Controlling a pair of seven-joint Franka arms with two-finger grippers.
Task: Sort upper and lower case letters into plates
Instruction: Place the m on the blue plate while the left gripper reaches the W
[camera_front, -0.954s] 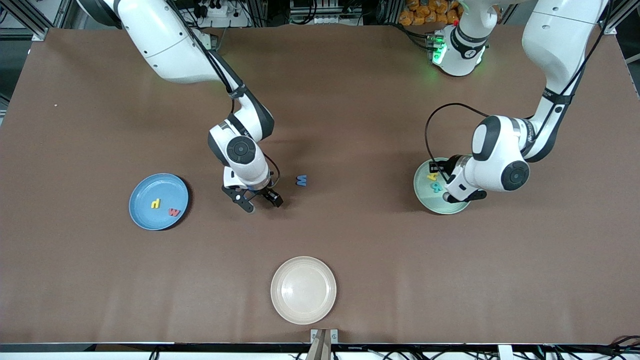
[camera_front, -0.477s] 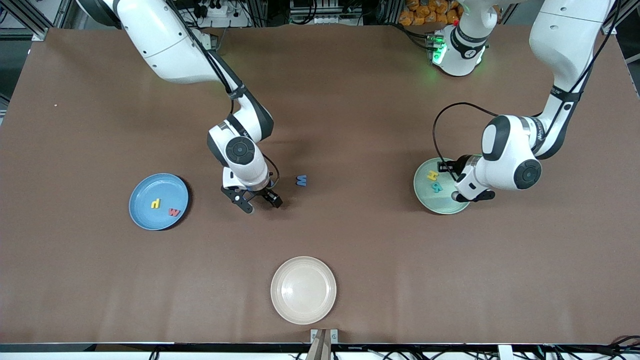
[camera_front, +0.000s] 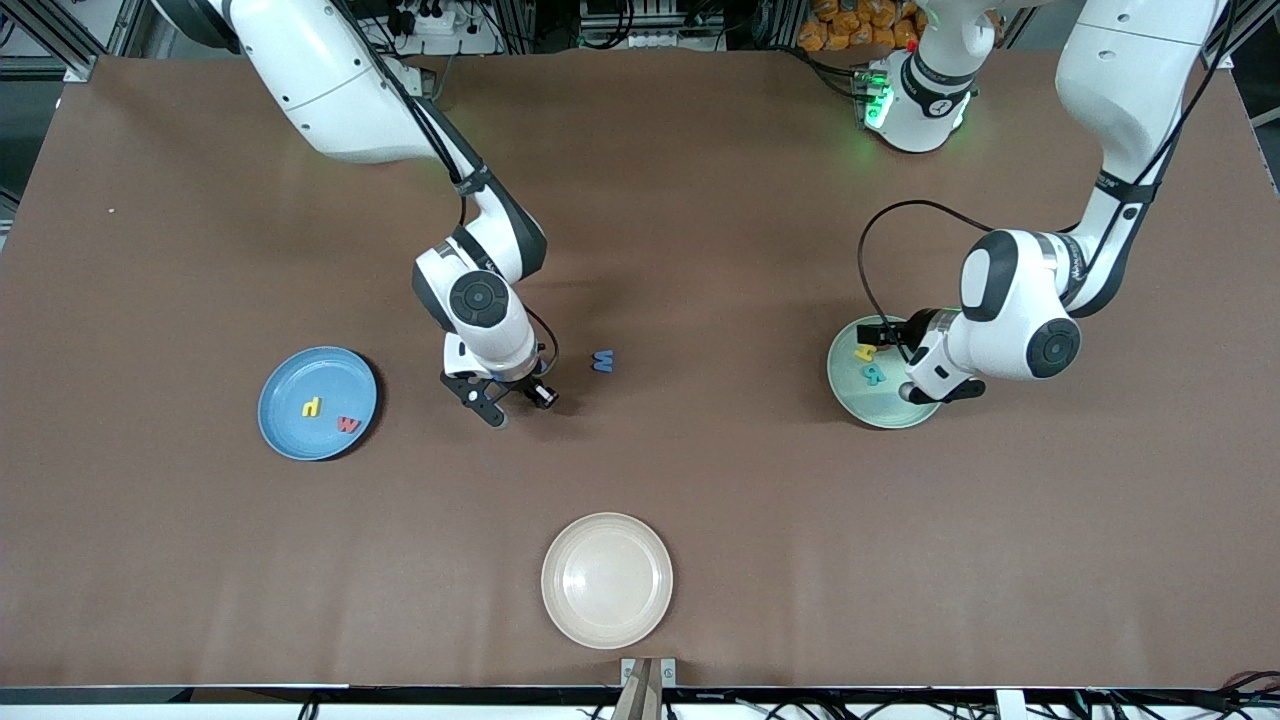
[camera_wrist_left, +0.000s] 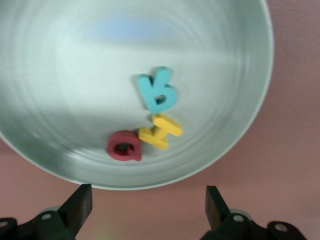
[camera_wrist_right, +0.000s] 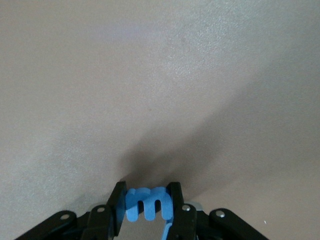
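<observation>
My right gripper is low over the table between the blue plate and a loose blue letter. It is shut on a small blue letter m. The blue plate holds a yellow letter and a red letter. My left gripper hangs open and empty over the rim of the mint green plate. In that plate lie a teal letter, a yellow letter and a red letter.
A cream-beige plate with nothing in it stands near the table's front edge, nearer my right gripper than my left. Cables and equipment sit past the table's edge by the robots' bases.
My right gripper's jaws have closed on the blue m where it stood. My left gripper has opened over the mint green plate and shifted slightly toward the left arm's end.
</observation>
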